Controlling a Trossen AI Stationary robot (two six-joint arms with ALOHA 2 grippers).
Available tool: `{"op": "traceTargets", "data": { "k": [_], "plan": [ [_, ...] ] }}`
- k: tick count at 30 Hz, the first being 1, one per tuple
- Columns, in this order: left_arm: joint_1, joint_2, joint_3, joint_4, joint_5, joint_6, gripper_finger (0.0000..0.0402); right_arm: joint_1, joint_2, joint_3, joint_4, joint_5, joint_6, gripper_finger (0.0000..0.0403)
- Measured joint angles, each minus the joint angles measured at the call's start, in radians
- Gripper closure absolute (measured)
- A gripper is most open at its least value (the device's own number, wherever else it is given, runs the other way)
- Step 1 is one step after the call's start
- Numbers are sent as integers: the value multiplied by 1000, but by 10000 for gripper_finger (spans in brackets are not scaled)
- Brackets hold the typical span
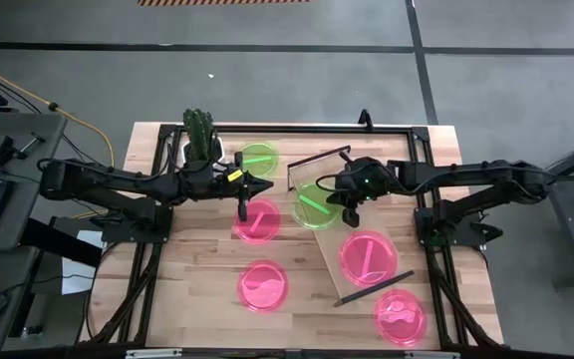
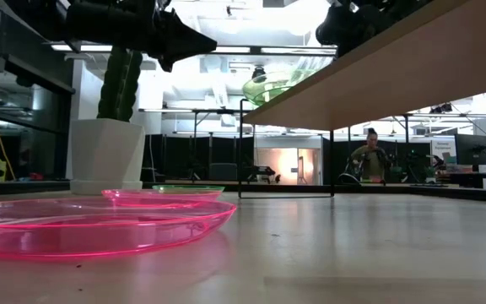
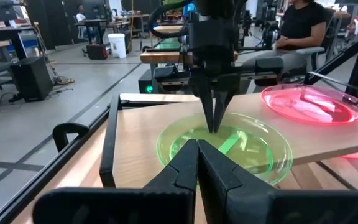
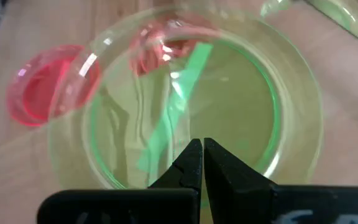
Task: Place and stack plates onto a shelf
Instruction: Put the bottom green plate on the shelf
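Note:
The shelf [image 1: 335, 235] is a light-wood plank on black rails, lying aslant right of the table's middle. A green plate [image 1: 312, 207] rests flat on its far part, and a pink plate [image 1: 367, 256] lies nearer on it. My right gripper [image 1: 350, 211] is shut and points down at the green plate's [image 3: 247, 155] right rim. My left gripper [image 1: 265, 185] is shut too. It hovers level, left of the shelf, above a pink plate [image 1: 257, 217] on the table. Another green plate [image 1: 259, 157] lies beside the cactus pot. My right gripper [image 3: 216, 127] comes from above, its shut fingertips [image 4: 202, 144] standing just inside the green plate's right rim [image 3: 229, 126]. Whether they touch the plate, I cannot tell. The plate lies on the shelf, overhanging its left edge a little.
Two more pink plates [image 1: 263, 284] [image 1: 400, 317] lie on the near part of the table. A cactus in a white pot [image 1: 199, 135] stands at the far left corner. Black frame rails run along the table's sides. A person sits in the room beyond.

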Motion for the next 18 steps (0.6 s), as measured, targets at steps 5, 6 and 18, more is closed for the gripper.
{"op": "traceTargets", "data": {
  "k": [5, 6, 18],
  "plan": [
    [1, 0, 0, 1, -6, 3, 401, -1, -2, 3, -46, 50, 25, 403],
    [1, 0, 0, 1, -9, 4, 401, -2, -2, 4, -51, 54, 25, 403],
    [1, 0, 0, 0, -25, 3, 401, -3, -101, 0, -195, 143, 25, 403]
  ]
}}
